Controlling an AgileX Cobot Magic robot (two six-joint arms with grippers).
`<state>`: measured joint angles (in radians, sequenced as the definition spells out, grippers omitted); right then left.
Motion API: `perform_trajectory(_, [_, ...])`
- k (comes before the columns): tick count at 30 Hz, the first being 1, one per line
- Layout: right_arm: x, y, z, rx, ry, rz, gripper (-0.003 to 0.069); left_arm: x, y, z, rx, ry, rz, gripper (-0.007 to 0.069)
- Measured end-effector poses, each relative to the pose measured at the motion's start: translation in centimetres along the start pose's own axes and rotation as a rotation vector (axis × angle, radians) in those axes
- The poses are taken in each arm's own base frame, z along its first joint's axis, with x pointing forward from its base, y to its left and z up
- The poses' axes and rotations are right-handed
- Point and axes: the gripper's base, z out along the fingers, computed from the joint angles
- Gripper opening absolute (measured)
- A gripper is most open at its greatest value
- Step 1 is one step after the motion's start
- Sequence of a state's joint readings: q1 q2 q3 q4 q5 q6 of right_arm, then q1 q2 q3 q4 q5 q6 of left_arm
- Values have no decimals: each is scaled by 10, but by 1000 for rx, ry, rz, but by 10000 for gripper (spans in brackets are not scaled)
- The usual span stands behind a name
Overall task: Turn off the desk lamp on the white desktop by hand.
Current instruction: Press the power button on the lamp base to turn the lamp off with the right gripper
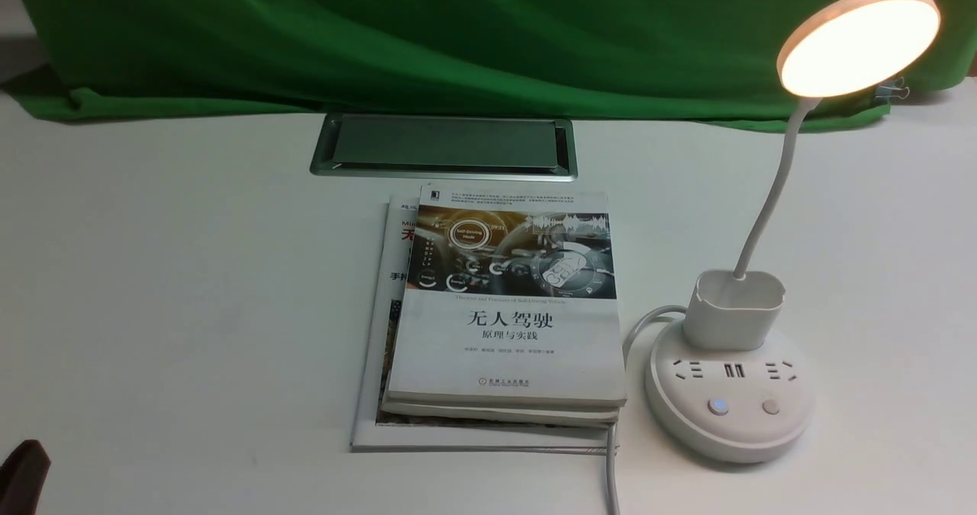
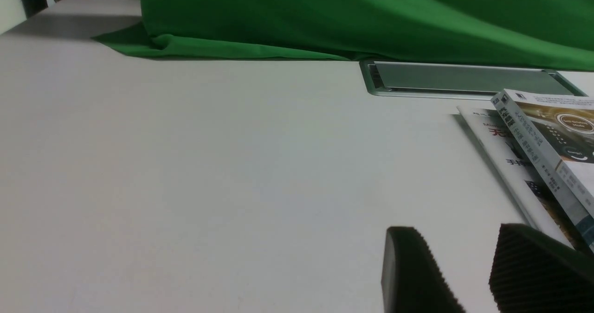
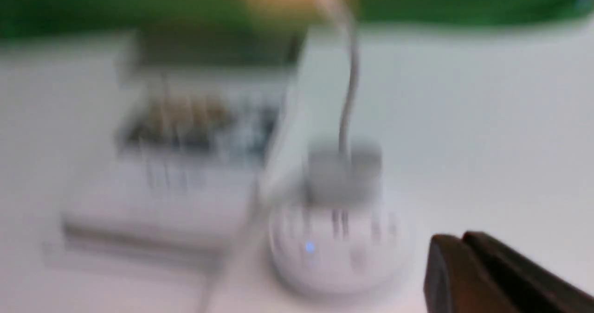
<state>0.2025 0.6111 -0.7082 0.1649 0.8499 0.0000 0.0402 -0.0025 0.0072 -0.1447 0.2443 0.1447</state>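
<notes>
The lit desk lamp (image 1: pixel 733 393) stands on the white desktop (image 1: pixel 191 286), right of the stacked books (image 1: pixel 507 309). Left of those books, the left gripper (image 2: pixel 455 262) is parted, holding nothing; the right gripper's (image 3: pixel 457 257) fingertips look together, empty.

Warm light glows from the lamp disc (image 1: pixel 861 42); the right wrist view blurs.

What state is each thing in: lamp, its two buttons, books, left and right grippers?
Desk lamp: lit, upright.
Left button: glowing blue.
Right button: unlit.
Books: closed, stacked.
Left gripper: open, holding nothing.
Right gripper: fingertips look together; blurred.
</notes>
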Motion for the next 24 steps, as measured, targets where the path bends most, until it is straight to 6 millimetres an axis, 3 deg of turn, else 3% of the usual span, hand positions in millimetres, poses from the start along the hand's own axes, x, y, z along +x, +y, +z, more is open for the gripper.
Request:
perform_trajectory(1, [-1, 0, 1, 2, 20, -8, 32, 0, 0, 0, 0, 0, 0, 242])
perform_trajectory(4, [-18, -4, 32, 39, 315, -51, 30, 0, 0, 0, 0, 0, 0, 242])
perform_trajectory(8, [-23, -7, 64, 46, 448, -54, 30, 0, 0, 0, 0, 0, 0, 242])
perform_trajectory(17, [-21, -13, 122, 49, 563, -20, 29, 0, 0, 0, 0, 0, 0, 242])
perform_trajectory(24, [-12, 1, 158, 18, 623, -54, 29, 0, 0, 0, 0, 0, 0, 242])
